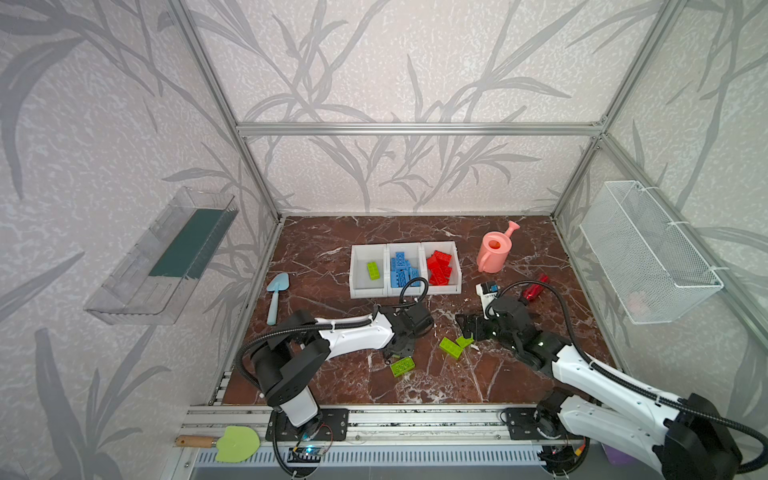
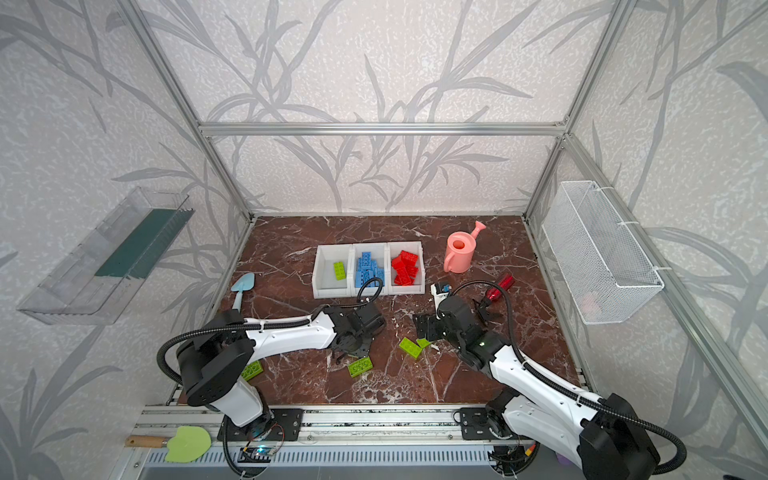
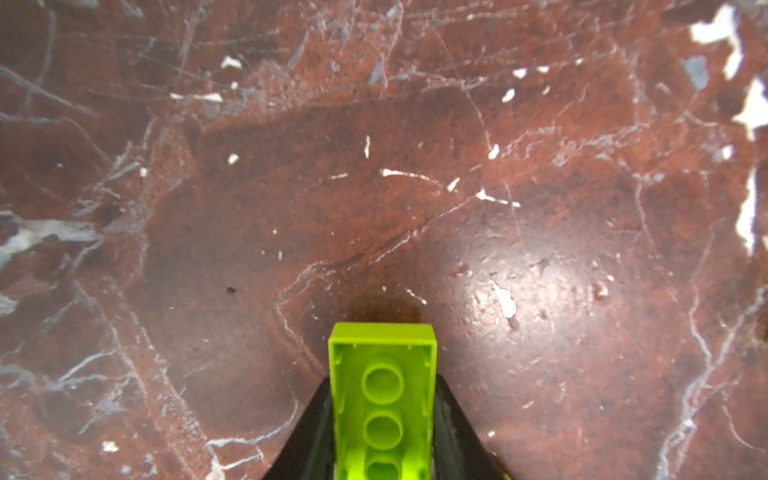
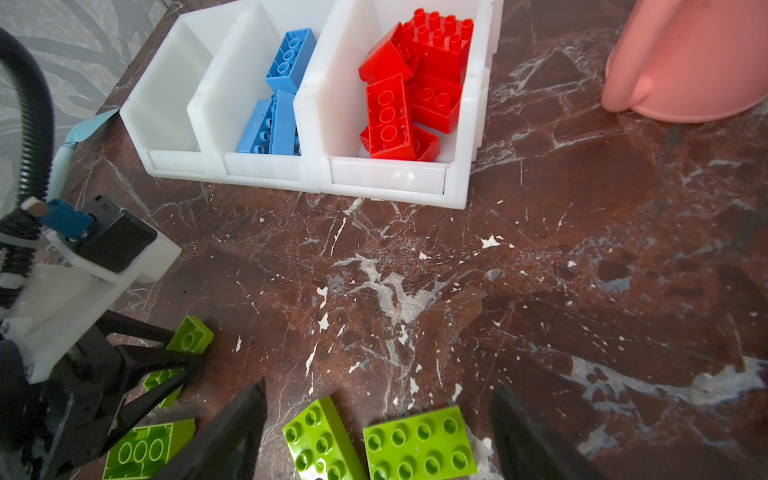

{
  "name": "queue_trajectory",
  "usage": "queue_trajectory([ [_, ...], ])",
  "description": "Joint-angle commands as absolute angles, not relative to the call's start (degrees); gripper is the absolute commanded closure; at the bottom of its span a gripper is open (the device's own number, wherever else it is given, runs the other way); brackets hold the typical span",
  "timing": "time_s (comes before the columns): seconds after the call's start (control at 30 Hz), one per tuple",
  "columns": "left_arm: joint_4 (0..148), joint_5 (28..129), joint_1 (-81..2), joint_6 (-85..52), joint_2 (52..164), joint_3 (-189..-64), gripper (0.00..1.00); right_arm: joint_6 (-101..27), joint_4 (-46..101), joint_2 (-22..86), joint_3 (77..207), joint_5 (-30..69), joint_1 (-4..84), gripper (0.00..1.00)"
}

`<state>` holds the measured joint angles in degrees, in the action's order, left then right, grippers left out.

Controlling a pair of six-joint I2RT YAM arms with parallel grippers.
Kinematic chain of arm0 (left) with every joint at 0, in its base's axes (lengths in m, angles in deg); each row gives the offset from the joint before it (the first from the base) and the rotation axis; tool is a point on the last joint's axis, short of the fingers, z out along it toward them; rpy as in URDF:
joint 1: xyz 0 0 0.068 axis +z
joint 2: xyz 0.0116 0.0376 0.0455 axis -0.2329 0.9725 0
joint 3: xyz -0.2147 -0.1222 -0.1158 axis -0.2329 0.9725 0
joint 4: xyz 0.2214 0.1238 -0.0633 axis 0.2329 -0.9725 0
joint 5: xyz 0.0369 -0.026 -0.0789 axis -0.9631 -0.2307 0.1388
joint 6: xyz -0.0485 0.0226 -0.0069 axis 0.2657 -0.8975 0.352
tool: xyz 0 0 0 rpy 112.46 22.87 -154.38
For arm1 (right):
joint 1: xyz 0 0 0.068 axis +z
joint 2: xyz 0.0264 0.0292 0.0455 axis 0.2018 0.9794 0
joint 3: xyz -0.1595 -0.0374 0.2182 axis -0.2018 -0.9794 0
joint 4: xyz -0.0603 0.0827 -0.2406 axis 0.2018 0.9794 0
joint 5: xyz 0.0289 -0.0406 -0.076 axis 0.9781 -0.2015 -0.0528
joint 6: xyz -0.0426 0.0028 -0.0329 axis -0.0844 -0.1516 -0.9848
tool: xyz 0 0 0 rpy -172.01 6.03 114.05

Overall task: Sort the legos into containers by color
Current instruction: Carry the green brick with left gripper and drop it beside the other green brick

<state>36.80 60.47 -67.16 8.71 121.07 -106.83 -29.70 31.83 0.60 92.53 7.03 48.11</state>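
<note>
Left claw is clamped on a green brick, hollow underside facing the wrist cam, black fingers pressed to both long sides. The brick sits low over the counter; can't tell whether it's touching or just lifted. In the top views that claw is in front of the bins, near the middle of the counter.

Right claw is wide open and empty, hanging over two green bricks lying side by side, studs up, between its fingers.

Sort status: the red bin and the blue bin are well stocked, the green bin holds one brick. No red or blue loose on the counter that I can see. Green left out: the held one, the pair under the right claw, one more near the left claw, another by the left arm base.

Step in hand: grasp done on a green, transport next. Next move, my read: lift clear, carry to the leftmost bin, release over it. Clear the low front lip, and mind the cable loop by the bin fronts. The right arm can then close on one of its pair, not both.
</note>
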Motion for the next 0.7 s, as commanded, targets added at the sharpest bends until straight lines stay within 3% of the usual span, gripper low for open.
queue_trajectory([
  [0.0, 32.8, 55.7, -67.2, 10.2, 120.6, -108.8, 0.68, -29.4, 30.4, 0.9, 91.9, 7.6, 47.9, 0.15],
  [0.3, 27.0, 51.2, -65.5, 7.6, 114.6, -114.8, 0.69, -28.4, 28.8, 0.9, 90.9, 9.7, 47.9, 0.15],
  [0.67, 24.0, 57.5, -49.1, -0.5, 110.8, -125.1, 0.69, -27.4, 25.7, 2.3, 89.2, 11.7, 47.9, 0.15],
])
